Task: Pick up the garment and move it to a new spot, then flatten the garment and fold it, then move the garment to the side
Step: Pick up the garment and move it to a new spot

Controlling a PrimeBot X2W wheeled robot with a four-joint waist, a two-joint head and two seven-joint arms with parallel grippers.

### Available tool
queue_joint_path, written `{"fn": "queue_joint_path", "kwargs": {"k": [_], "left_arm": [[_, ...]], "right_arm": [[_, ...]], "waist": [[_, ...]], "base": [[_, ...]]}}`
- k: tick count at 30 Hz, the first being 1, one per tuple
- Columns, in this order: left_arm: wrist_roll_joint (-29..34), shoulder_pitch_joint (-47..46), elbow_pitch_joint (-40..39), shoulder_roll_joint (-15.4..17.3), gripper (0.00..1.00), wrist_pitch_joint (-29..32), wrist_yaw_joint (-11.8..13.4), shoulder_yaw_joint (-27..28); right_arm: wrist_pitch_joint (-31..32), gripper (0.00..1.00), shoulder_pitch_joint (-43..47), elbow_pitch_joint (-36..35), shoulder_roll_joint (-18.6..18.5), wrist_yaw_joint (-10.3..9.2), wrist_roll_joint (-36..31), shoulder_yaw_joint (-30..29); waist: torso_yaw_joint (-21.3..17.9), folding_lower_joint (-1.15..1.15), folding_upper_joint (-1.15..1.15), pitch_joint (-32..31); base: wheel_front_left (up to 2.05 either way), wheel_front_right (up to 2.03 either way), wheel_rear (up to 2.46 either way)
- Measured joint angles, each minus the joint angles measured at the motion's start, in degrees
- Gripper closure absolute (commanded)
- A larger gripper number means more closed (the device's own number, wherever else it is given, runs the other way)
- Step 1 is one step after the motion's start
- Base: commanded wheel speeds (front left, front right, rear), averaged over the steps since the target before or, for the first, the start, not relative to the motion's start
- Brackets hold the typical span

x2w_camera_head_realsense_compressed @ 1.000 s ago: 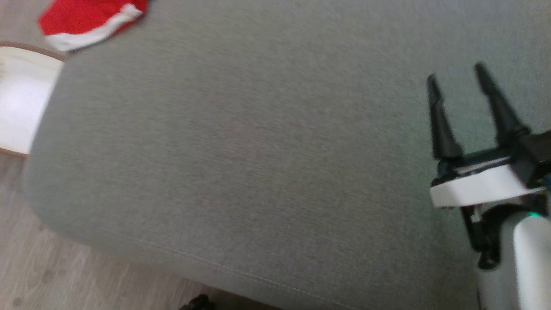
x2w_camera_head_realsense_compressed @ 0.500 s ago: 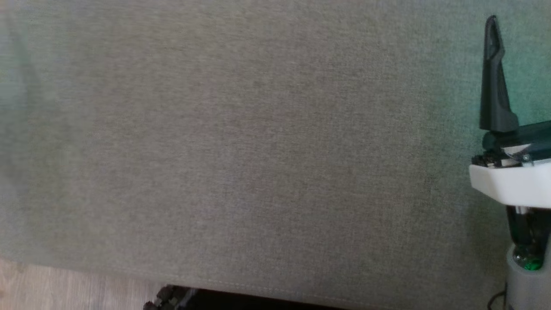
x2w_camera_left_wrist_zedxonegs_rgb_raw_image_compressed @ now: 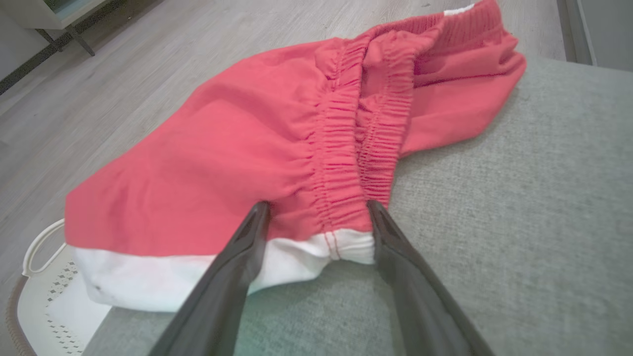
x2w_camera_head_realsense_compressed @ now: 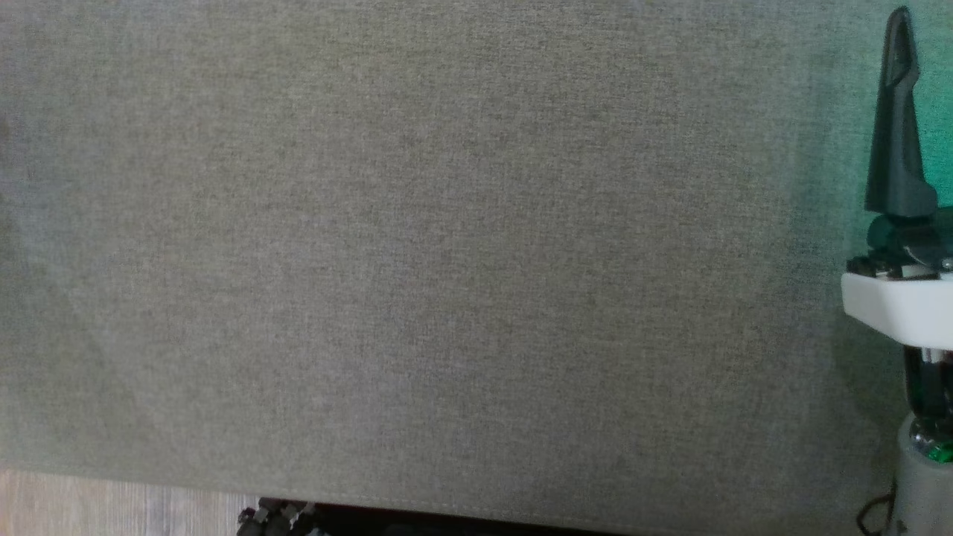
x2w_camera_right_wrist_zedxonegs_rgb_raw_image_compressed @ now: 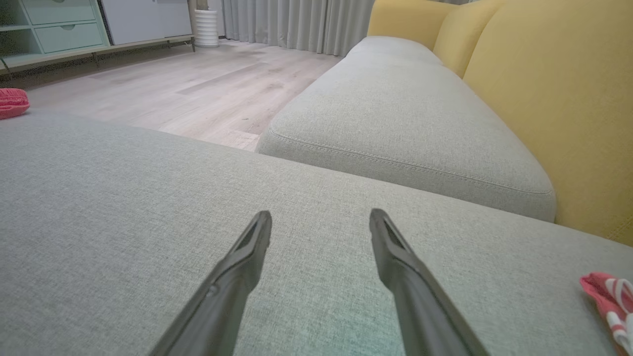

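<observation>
We find the left claw (x2w_camera_left_wrist_zedxonegs_rgb_raw_image_compressed: 317, 206) wide open, empty, straddling the waistband (x2w_camera_left_wrist_zedxonegs_rgb_raw_image_compressed: 341, 163) of the red shorts (x2w_camera_left_wrist_zedxonegs_rgb_raw_image_compressed: 222, 163); we advise lowering it to pinch both layers. Right claw (x2w_camera_right_wrist_zedxonegs_rgb_raw_image_compressed: 320, 216) open, empty.

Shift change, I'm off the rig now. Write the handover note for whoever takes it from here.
Left gripper: open, fingers astride the waistband end of the red shorts, at the white hem; no grip yet.
Right gripper: open, holding nothing, over the bare grey cushion.
Red shorts: bunched at the cushion's edge, with a white basket below that edge.
Done: nothing visible.
Left: grasp, move to a new spot, flatten, fold, set aside.
</observation>
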Motion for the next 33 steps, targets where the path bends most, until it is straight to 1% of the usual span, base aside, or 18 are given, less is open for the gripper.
{"fn": "queue_joint_path", "kwargs": {"k": [1,2,3,4,5,12,17,19,23,28,30,33], "left_arm": [[-0.05,-0.55,0.92,-0.01,0.15,0.07,-0.37,-0.04],[-0.05,-1.02,1.64,-0.01,0.49,0.46,-0.56,-0.07],[-0.05,-1.4,2.32,-0.01,0.49,0.46,-0.89,-0.13],[-0.04,-2.14,3.56,-0.16,0.96,0.38,-1.19,-0.47],[0.01,-2.31,4.21,-0.18,1.0,-0.08,-1.34,-0.75],[2.1,-2.6,7.97,0.37,1.0,-4.72,-1.83,-2.08],[5.12,-5.07,8.55,3.88,1.0,-5.97,-1.92,-4.2],[6.42,-6.59,8.34,5.45,1.0,-6.05,-2.43,-5.46],[9.27,-9.46,6.14,7.99,1.0,-4.47,-3.44,-8.27],[12.8,-12.67,1.51,10.47,1.0,-0.7,-4.44,-12.43],[13.54,-13.7,-1.18,11.0,1.0,1.11,-4.95,-13.86],[13.61,-13.89,-5.43,10.88,1.0,3.1,-5.45,-16.12]], "right_arm": [[-0.01,0.0,-0.31,0.01,0.0,0.0,0.0,-0.04],[-0.02,0.0,-0.51,0.01,0.0,0.0,0.01,-0.11],[-0.05,0.0,-0.54,0.03,0.0,0.0,0.01,-0.13],[-0.15,0.0,-0.53,0.2,0.0,0.0,0.08,-0.29],[-0.53,0.0,-0.53,0.3,0.0,0.0,0.09,-0.36],[-2.79,0.0,-1.01,3.98,0.0,0.0,1.91,-0.92],[-5.24,0.0,-1.56,7.61,0.0,0.0,3.72,-2.37],[-6.36,0.0,-1.54,9.6,0.02,0.0,4.79,-2.56],[-8.94,0.0,-1.39,14.11,0.03,0.0,8.16,-3.09],[-12.68,0.0,-0.72,19.35,0.07,0.0,11.06,-4.97],[-13.89,0.0,0.38,21.41,0.11,0.0,11.96,-5.65],[-15.56,0.0,2.25,24.03,0.13,0.0,13.17,-6.56]], "waist": [[-0.04,0.0,0.0,0.05],[-0.07,0.0,0.0,0.09],[-0.09,-0.01,0.0,0.11],[-0.12,-0.01,0.0,0.09],[-0.13,0.0,0.0,0.02],[-0.74,0.0,0.0,-2.57],[-1.69,-0.01,0.0,-6.62],[-2.16,-0.01,0.0,-8.57],[-3.29,-0.01,0.0,-13.17],[-4.9,-0.01,0.01,-19.44],[-5.6,-0.02,0.01,-22.1],[-6.65,-0.02,0.01,-26.13]], "base": [[0.0,0.0,0.0],[0.0,0.0,0.0],[0.0,0.0,0.0],[0.0,0.0,0.0],[0.0,0.0,0.0],[0.0,0.0,0.0],[0.0,0.0,0.0],[0.0,0.0,0.0],[0.0,0.0,0.0],[0.0,0.0,0.0],[0.0,0.0,0.0],[0.0,0.0,0.0]]}}
